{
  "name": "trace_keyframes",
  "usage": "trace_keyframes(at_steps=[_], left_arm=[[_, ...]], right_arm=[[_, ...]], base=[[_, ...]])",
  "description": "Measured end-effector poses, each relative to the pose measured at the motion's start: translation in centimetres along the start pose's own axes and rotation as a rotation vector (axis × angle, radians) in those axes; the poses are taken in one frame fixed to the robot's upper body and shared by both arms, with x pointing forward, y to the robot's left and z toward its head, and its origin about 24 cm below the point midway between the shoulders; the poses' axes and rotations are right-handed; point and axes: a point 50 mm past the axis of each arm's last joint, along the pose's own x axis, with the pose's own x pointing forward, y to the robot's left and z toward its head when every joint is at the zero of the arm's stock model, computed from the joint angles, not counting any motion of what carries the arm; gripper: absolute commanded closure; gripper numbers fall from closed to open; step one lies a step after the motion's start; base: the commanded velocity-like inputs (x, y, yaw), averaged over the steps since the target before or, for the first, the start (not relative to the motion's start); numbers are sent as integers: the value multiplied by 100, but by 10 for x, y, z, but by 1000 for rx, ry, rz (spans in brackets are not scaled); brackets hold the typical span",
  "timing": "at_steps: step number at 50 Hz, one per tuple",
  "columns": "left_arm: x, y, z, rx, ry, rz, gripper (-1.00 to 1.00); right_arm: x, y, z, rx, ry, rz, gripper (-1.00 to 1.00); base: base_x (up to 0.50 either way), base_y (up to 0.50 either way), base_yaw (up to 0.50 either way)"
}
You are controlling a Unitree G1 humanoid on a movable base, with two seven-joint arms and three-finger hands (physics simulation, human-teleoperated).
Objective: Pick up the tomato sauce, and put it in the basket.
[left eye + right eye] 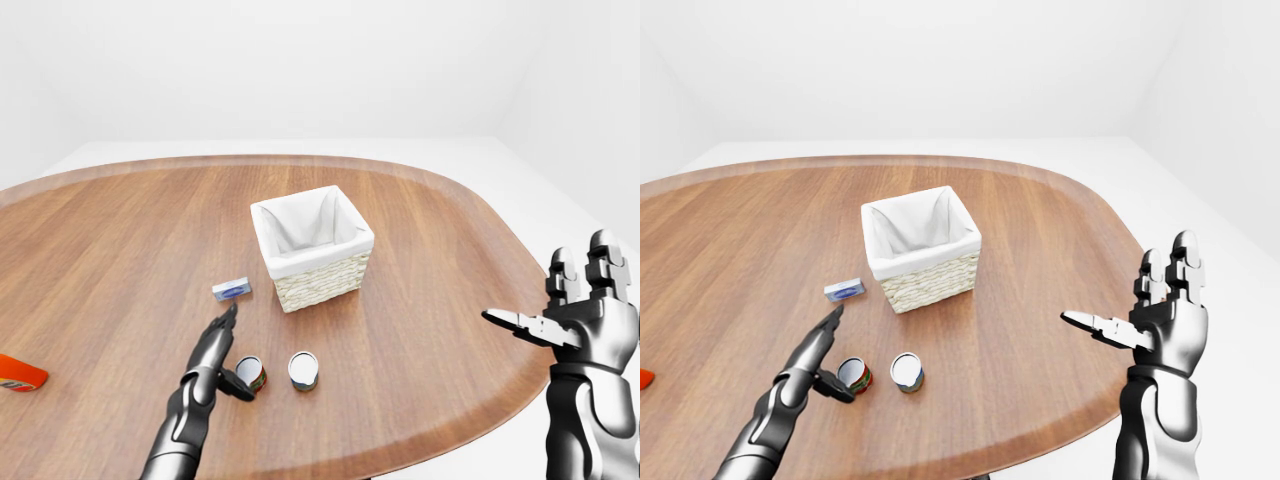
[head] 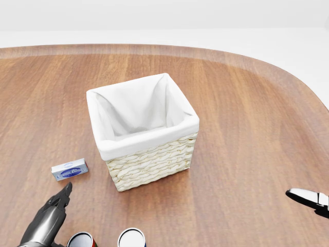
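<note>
red can (image 1: 250, 374) upright, wicker basket (image 1: 318, 275) (white-lined)

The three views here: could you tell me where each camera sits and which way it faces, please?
Left-eye view: on the head, looking out over the table at the basket and two cans; both hands show, left hand and right hand.
Right-eye view: its pair, nearly the same scene.
Head view: on the head, tilted down, closer on the basket; only hand tips show.
All three share the basket and the small box.
</note>
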Motion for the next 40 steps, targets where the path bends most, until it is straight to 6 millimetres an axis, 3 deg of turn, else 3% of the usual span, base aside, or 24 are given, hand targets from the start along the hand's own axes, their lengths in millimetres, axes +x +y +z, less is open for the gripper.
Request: trace_keyframes(at_steps=[12,40], left_arm=[[6,-9,-5,24,18,-12,-100],[20,-10,-5,43,52,-17,-100]], right_arm=[[0,0,-2,1,9,0,-100],[-1,1,-4,2,17,3,-100]], base=[[0,0,0],[0,0,0]])
